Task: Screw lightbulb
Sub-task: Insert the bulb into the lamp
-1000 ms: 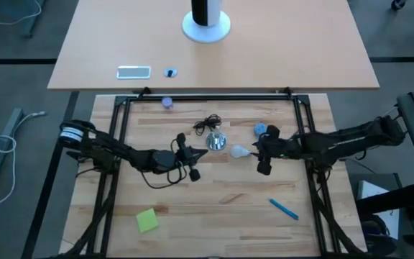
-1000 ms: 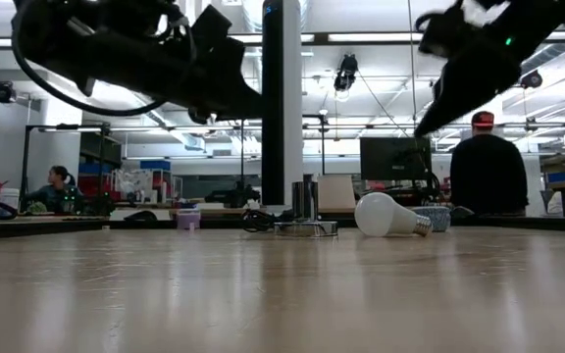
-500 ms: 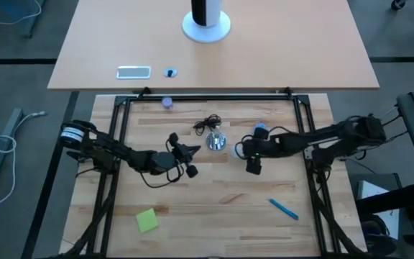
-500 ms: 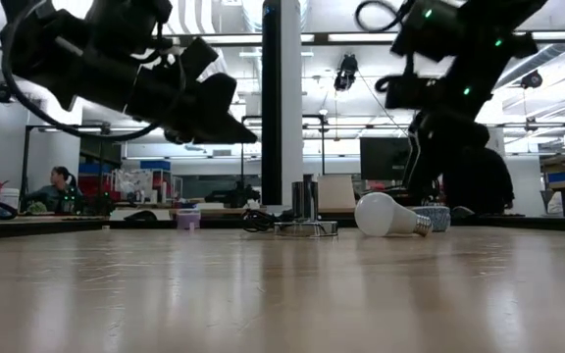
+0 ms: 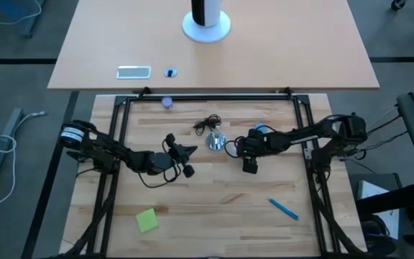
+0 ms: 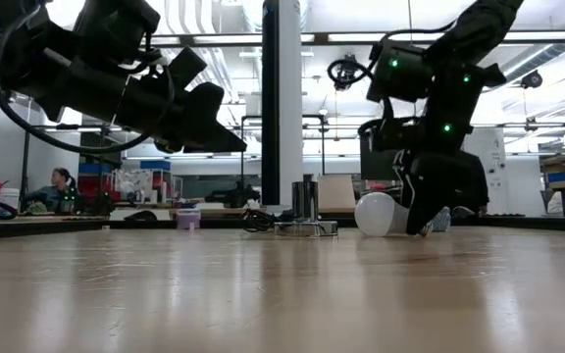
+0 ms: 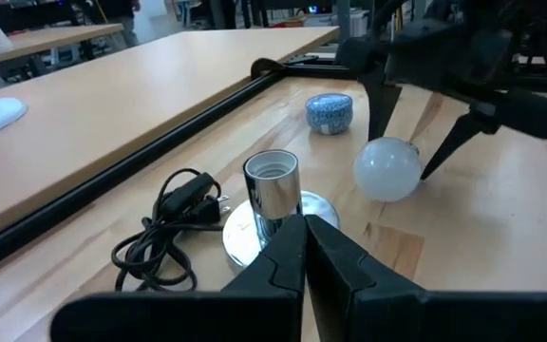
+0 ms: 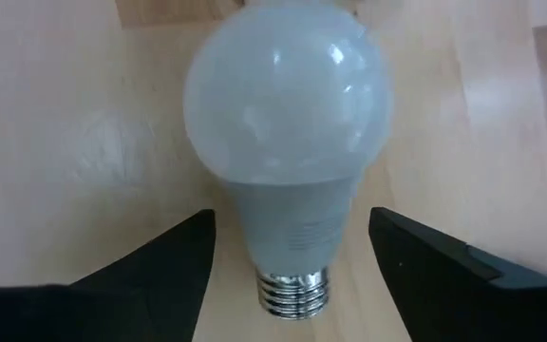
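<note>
Between the right gripper's (image 8: pixel 288 261) spread jaws the lightbulb (image 8: pixel 288 123) is seen lying lengthwise on the desk (image 5: pixel 221 198), base inward; left gripper's (image 7: pixel 304 249) jaws are shut, farther off.

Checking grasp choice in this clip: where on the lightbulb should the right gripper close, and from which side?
Probably the grey neck of the lightbulb, coming from above. It lies on its side on the table, and the right gripper is open with a finger on each side of that narrower neck, above the screw threads.
</note>
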You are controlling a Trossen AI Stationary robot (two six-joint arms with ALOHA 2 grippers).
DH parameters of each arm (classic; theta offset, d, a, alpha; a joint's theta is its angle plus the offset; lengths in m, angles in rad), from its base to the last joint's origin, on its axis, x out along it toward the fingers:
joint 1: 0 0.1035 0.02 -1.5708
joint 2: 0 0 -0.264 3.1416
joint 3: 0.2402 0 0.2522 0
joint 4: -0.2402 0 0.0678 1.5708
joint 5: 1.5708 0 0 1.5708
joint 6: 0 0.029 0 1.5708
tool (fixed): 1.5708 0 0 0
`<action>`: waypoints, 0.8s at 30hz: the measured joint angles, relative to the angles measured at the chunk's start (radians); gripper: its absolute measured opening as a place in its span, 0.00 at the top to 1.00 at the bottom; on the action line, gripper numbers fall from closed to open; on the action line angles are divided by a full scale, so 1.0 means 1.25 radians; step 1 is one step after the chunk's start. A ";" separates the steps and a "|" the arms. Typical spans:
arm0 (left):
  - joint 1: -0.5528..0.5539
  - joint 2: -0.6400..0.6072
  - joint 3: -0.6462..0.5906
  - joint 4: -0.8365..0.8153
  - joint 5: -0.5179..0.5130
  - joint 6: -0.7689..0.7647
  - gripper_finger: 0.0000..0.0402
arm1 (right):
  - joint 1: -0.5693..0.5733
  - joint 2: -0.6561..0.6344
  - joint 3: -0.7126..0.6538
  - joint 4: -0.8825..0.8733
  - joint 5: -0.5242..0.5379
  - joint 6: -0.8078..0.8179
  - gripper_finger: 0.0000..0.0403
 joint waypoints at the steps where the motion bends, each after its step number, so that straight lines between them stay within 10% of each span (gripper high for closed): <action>1: 0.000 0.000 0.000 0.001 0.000 0.000 1.00 | -0.002 0.008 0.001 0.008 -0.002 -0.003 0.33; 9: 0.000 0.000 0.000 0.001 0.000 0.002 1.00 | -0.014 0.043 0.004 0.045 -0.038 -0.017 0.40; 17: 0.000 0.009 0.000 0.004 0.000 0.001 1.00 | -0.017 0.026 0.003 0.049 -0.076 -0.002 0.71; 24: -0.003 0.010 0.000 0.019 0.001 0.001 1.00 | -0.009 -0.032 -0.002 0.068 -0.127 0.019 0.72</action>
